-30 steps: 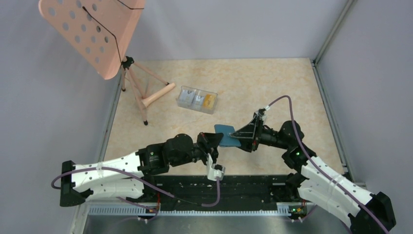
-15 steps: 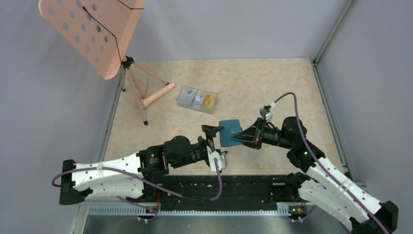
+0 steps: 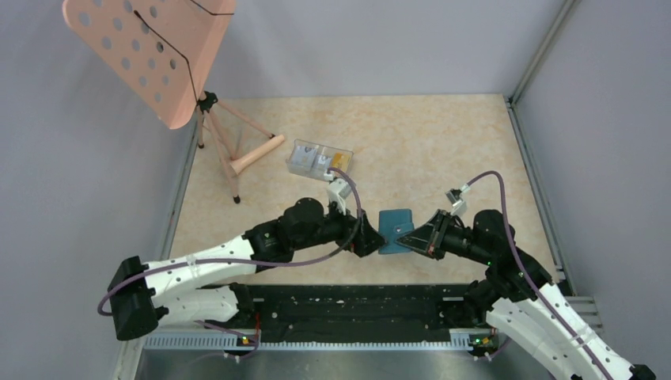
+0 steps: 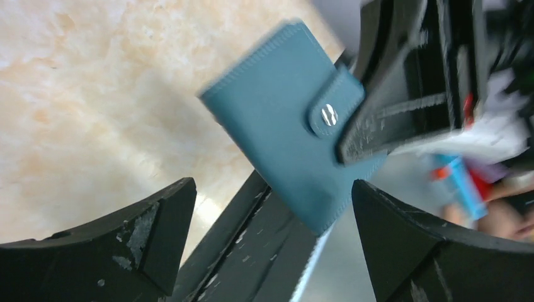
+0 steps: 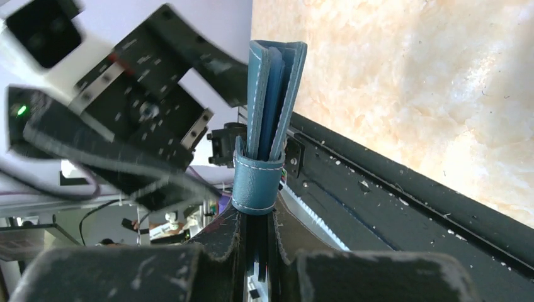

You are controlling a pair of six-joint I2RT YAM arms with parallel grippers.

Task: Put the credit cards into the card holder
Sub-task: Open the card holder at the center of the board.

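Item 1, card holder [image 3: 395,229]: teal-blue, folded shut, with its snap tab [image 4: 327,114] fastened across the front. You find it near the front of the surface [image 3: 443,142], between your two arms. It is gripped at the tab end. In the right wrist view it stands edge-on and rises straight out of the fingers, its folded layers showing at the top. In the left wrist view its lower corner hangs over the dark rail [image 3: 356,299] along the front edge of the surface.

Item 2, right hand [image 3: 409,236]: clenched on the card holder, one finger pressed on each face at the tab end.

Item 3, left hand [image 3: 369,237]: released, its fingers [image 4: 145,233] spread wide. The card holder's free edge lies in the gap ahead of them, and you can see no contact.

Item 4, credit cards [image 3: 316,161]: lying in the clear plastic box [image 3: 297,150], which sits further back on the surface, left of centre and well apart from the card holder. The orange-yellow card [image 3: 339,163] is in the right compartment, with pale cards in the compartments to its left.

Item 5, pink stand [image 3: 150,55]: a perforated plate on a tripod at the far left corner, with one leg ending near the box
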